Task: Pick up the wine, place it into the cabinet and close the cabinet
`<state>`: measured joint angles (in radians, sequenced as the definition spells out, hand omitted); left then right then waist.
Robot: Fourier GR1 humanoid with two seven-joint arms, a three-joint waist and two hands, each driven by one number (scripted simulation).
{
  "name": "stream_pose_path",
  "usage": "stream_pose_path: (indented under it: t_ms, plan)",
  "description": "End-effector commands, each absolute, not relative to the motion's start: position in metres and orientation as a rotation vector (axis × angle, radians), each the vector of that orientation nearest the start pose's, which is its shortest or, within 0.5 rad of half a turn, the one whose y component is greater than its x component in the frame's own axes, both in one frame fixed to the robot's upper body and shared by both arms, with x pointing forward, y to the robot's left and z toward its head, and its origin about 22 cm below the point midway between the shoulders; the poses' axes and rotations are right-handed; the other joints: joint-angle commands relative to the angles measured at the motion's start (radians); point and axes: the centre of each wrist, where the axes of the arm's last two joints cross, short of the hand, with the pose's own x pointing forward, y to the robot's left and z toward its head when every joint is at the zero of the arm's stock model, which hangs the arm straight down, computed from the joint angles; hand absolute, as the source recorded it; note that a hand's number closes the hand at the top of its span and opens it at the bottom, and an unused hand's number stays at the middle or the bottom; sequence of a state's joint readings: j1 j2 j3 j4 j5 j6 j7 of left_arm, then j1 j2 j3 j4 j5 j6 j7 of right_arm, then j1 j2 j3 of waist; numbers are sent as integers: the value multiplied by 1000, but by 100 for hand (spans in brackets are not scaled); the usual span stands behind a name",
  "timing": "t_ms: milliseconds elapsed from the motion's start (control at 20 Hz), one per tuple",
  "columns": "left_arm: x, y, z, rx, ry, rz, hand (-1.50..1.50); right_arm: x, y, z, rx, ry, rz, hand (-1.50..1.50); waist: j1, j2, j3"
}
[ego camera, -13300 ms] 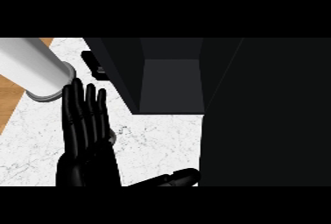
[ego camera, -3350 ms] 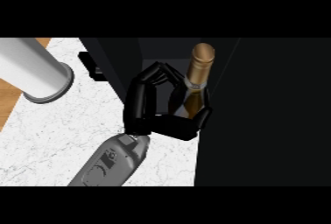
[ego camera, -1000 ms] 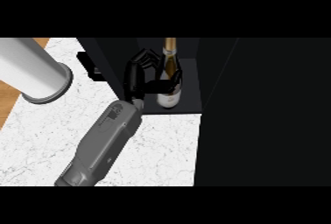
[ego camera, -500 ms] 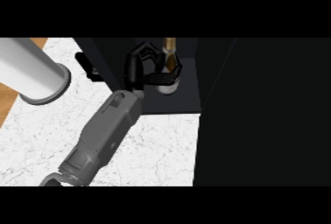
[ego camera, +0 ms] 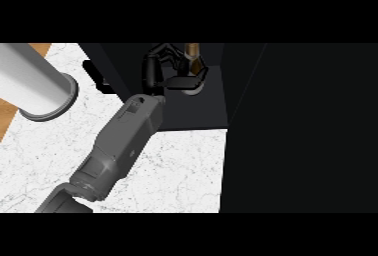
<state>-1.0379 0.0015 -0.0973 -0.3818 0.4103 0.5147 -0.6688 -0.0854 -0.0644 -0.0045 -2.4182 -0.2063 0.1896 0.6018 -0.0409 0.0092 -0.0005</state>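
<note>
The black left hand (ego camera: pixel 164 67) curls round the wine bottle (ego camera: pixel 193 56), holding it upright inside the dark, boxy cabinet (ego camera: pixel 188 107). Its matte grey forearm (ego camera: pixel 122 145) stretches over the speckled white marble counter (ego camera: pixel 170 175), beside a smooth grey cylinder (ego camera: pixel 33 82).

Hand (ego camera: pixel 164 67) curled round wine (ego camera: pixel 193 65) inside cabinet (ego camera: pixel 184 107).

- The white, grey-veined marble counter top (ego camera: pixel 173 175) filled the lower left of the head view, with a strip of orange-brown wood (ego camera: pixel 21 111) showing past its left edge.
- A dark, open-fronted cabinet box (ego camera: pixel 196 112) sat on the counter at the top centre, its black floor meeting the marble along a straight front edge.
- A tall black panel (ego camera: pixel 303 130) covered the view's right side, beside the cabinet floor.
- On the cabinet floor stood the wine bottle (ego camera: pixel 192 67), upright, pale base down and brown neck up.
</note>
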Motion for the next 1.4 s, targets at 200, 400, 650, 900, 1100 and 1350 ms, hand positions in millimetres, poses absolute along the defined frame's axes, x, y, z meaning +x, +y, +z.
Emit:
stream_pose_path:
  t_ms: [200,400,650,900,1100,1350]
  plan:
    - [440,102,61,133,-1845,242,150,146,-227,199,305,-1910,289,-150,-1,0,1]
    - [433,102,42,73,-1819,293,150,147,-221,197,320,-1919,292,-150,-10,5,0]
    - [437,105,46,98,-1835,295,150,155,-218,208,312,-1922,312,-150,-17,11,-1]
    - [429,110,26,115,-1839,264,150,148,-225,197,311,-1924,286,-150,-17,9,0]
    - [429,124,21,167,-1818,235,150,146,-218,203,311,-1927,306,-150,-23,11,0]
    - [430,130,20,213,-1799,192,-150,154,-223,204,300,-1931,303,-150,-22,12,0]
